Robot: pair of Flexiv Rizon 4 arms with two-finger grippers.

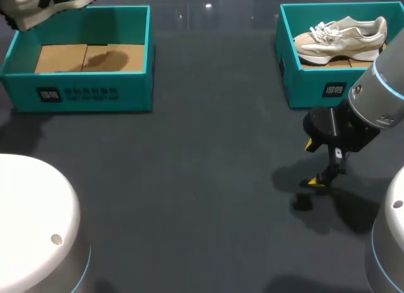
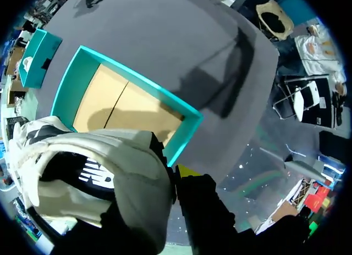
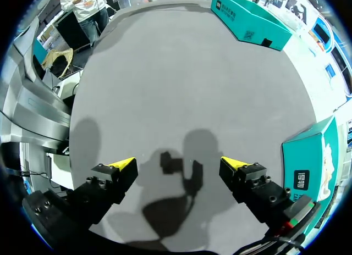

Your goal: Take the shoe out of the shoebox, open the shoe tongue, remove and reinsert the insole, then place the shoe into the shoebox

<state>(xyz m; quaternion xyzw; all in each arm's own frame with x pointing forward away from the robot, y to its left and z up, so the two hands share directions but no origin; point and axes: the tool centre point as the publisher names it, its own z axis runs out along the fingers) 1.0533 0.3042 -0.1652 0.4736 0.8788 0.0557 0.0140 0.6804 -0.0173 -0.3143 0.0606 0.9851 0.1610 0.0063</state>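
Observation:
A grey-and-white shoe with black panels [image 1: 44, 4] hangs above the far left corner of the left teal shoebox [image 1: 82, 94]. The box's cardboard floor is bare. In the left wrist view my left gripper [image 2: 175, 177] is shut on that shoe [image 2: 99, 178] at its heel collar. One yellow tip shows and the other is hidden by the shoe. The shoebox [image 2: 129, 101] lies below. My right gripper [image 1: 317, 163] stands open well above the mat in front of the right shoebox [image 1: 315, 84]. Nothing is between its fingers [image 3: 179, 166].
A beige shoe [image 1: 344, 37] lies in the right teal shoebox, whose wall [image 3: 308, 167] is beside my right gripper. The left shoebox [image 3: 247, 16] is far to the left of that gripper. White rounded arm bases [image 1: 31, 223] stand at the near corners.

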